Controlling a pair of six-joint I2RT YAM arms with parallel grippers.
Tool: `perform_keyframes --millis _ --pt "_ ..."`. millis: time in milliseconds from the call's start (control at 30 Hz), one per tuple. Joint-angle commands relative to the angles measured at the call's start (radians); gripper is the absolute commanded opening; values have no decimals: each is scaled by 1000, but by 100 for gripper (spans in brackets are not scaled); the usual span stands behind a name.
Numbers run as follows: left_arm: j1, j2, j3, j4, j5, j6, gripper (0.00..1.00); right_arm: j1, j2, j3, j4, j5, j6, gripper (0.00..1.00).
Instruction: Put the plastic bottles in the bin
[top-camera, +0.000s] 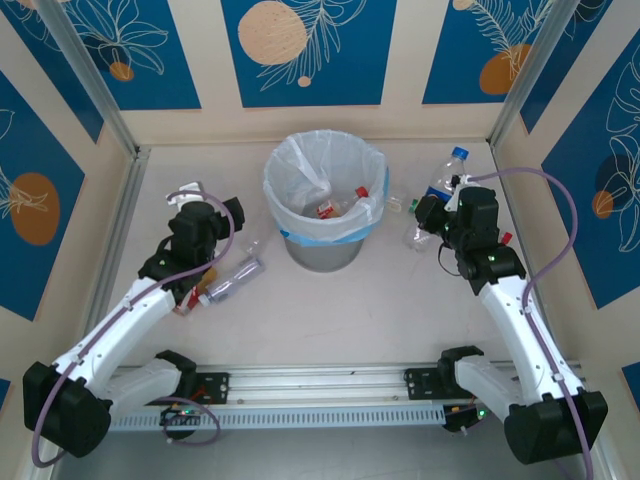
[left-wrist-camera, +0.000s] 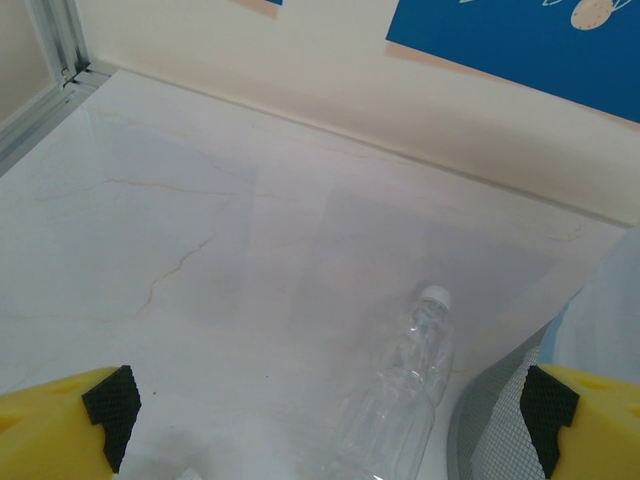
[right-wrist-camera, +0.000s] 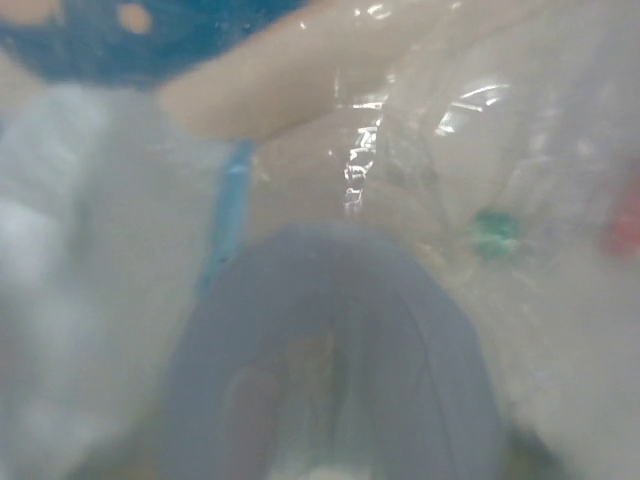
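pale marbled table (top-camera: 330, 320), cream walls with blue leaf panels (top-camera: 305, 50) all round. the bin (top-camera: 290, 150) stands mid table toward the back wall, grey, with a white bag folded over its rim and a blue edge showing. bottles in the bin (top-camera: 326, 208): you can see red caps and a red label down in the bag.

your left gripper (left-wrist-camera: 328, 405) is left of the bin, spread wide and holding nothing. its yellow fingertips (left-wrist-camera: 50, 425) sit at the two bottom corners of the left wrist view. between them lies a white-capped bottle (left-wrist-camera: 405, 385), clear, on its side, cap toward the far wall, just beside the bin's grey mesh wall. top view also gives you a clear bottle on its side (top-camera: 232, 278) next to the left forearm, near the bin's front left. can't tell if it's the same one.

your right gripper (top-camera: 430, 215) is just right of the bin, close to its rim. right wrist view is blurred, clear plastic right up against the lens, with a green cap (right-wrist-camera: 490, 232) and a red blob at the right edge. those fingers are clenched on something. a crumpled clear bottle (top-camera: 415, 238) lies at that gripper; touching or not, can't tell. a blue-capped bottle (top-camera: 452, 168) is held in the right gripper, apart from the bin.
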Motion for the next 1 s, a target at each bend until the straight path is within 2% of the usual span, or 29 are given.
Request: perform_keyframes --millis 0,267,433,667,967 --pt "16 6 32 -10 17 -21 99 25 -24 66 110 -148 -71 0" --pt "19 14 43 -19 54 -29 99 110 62 202 230 -313 -121 2" --pt "20 20 49 -24 83 -32 99 185 155 296 289 -314 -167 2" --pt "21 31 59 -34 115 -45 99 243 312 400 400 -319 -144 2" --pt "23 27 66 -60 141 -54 99 315 473 434 502 -255 -240 5"
